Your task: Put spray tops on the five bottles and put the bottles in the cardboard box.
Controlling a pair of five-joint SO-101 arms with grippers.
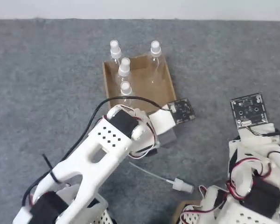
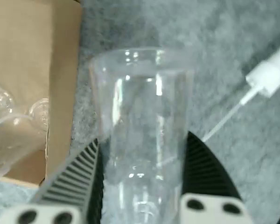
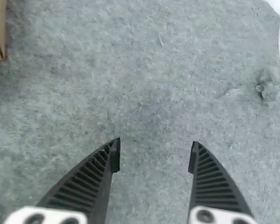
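Soft even light, faint shadows

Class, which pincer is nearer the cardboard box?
Left. The left pincer holds a bottle beside the box; the right pincer hovers over the mat, farther off.

The fuzzy grey felt table cover [image 1: 46, 70] is a mottled mid-grey throughout, with a pale white strip along its twelve o'clock edge. Toward twelve o'clock sits the plain brown cardboard box [image 1: 106, 81]; the four clear plastic bottles [image 1: 124, 69] there carry white spray tops. At five o'clock the loose white spray top [image 1: 182, 185] trails a translucent whitish tube. The left arm [image 1: 98, 154], at seven o'clock, is white with black motor blocks, a grid of small dark holes and a black cable [image 1: 95, 116]. The right arm [image 1: 256, 168], at four o'clock, is white with black motors and red-and-white wires. The left gripper [image 2: 142, 144] and right gripper [image 3: 154, 149] have black ribbed fingers on white bases. The transparent plastic bottle [image 2: 140, 93] between the left pair is colourless with white glints.
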